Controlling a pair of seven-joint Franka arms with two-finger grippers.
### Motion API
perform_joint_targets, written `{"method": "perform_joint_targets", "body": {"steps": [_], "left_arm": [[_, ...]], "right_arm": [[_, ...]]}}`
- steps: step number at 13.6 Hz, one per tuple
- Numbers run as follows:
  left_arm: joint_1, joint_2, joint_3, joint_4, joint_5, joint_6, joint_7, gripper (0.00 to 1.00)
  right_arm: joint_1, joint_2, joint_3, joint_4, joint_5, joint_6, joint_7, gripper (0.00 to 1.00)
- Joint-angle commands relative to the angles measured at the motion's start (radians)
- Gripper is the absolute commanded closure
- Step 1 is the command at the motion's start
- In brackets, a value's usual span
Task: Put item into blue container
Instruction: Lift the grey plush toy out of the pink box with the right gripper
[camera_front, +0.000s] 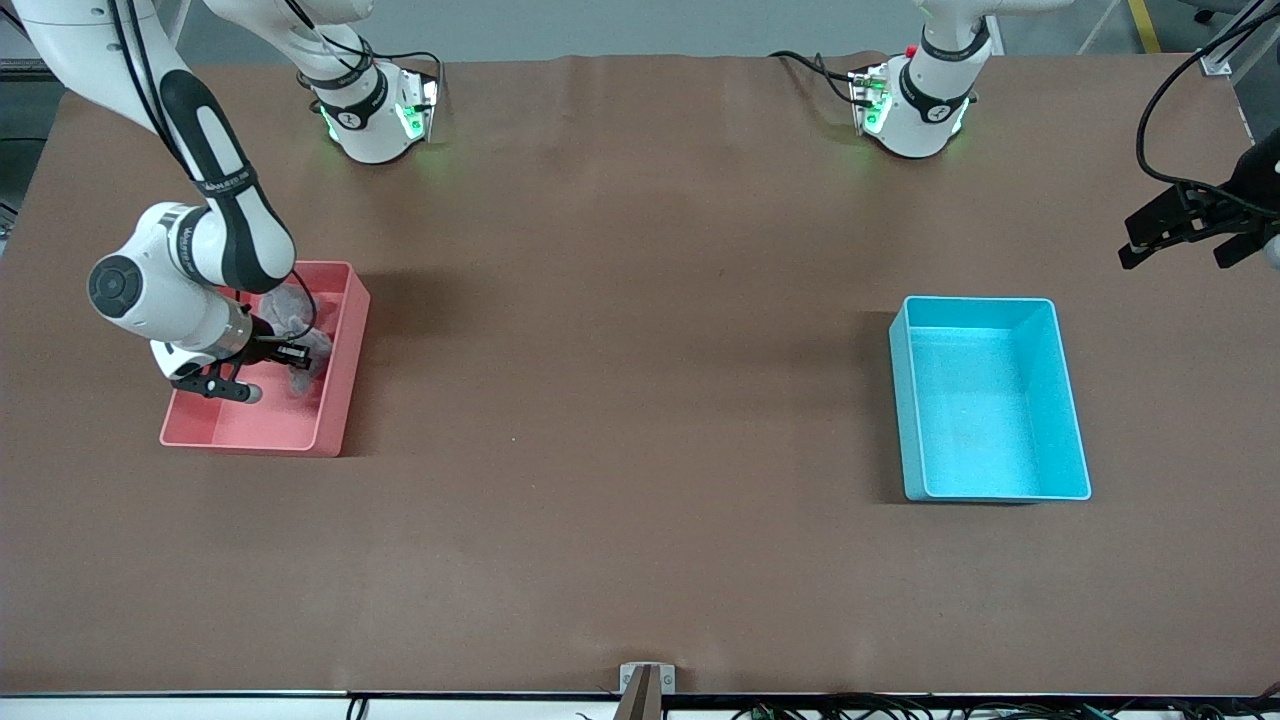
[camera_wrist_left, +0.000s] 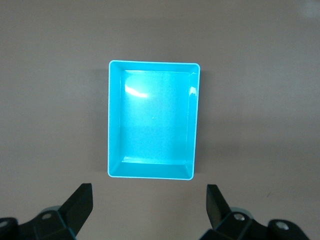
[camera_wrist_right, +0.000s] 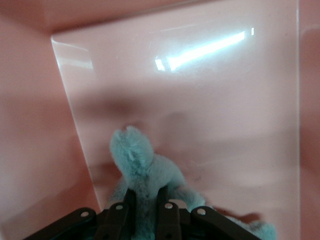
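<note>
The item, a fuzzy pale teal plush (camera_front: 296, 312), lies in the pink bin (camera_front: 342, 400) at the right arm's end of the table. My right gripper (camera_front: 298, 356) reaches down into that bin. In the right wrist view the right gripper (camera_wrist_right: 146, 192) is shut on the plush (camera_wrist_right: 137, 160), with fur squeezed between its fingers. The blue container (camera_front: 990, 410) stands empty toward the left arm's end. My left gripper (camera_front: 1178, 250) hangs open in the air over the table beside it. The left wrist view looks down on the blue container (camera_wrist_left: 150, 120) past the left gripper (camera_wrist_left: 149, 189).
Brown table surface (camera_front: 620, 400) stretches between the two bins. The pink bin's floor (camera_wrist_right: 200, 100) shows bare around the plush. A small bracket (camera_front: 646, 680) sits at the table edge nearest the front camera. Cables (camera_front: 1170, 120) hang by the left arm.
</note>
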Motion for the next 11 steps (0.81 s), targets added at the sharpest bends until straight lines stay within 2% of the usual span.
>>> {"method": "perform_joint_targets", "body": {"steps": [1,7,9,11], "left_arm": [[-0.001,-0.003,0.0,0.005,-0.008,-0.005,-0.008,0.0],[-0.001,-0.003,0.0,0.007,-0.008,-0.005,-0.008,0.0],[-0.001,-0.004,-0.001,0.007,-0.008,-0.005,-0.008,0.0],[-0.002,-0.004,-0.001,0.007,-0.008,-0.005,-0.008,0.0]], "right_arm": [[-0.035,-0.016,0.002,0.144,0.004,-0.205,-0.011,1.0],[-0.03,-0.013,0.003,0.394,0.001,-0.512,0.027,1.0],[0.006,-0.014,0.012,0.413,0.012,-0.548,0.159,1.0],[0.097,-0.025,0.014,0.413,0.018,-0.562,0.32,1.0]]}}
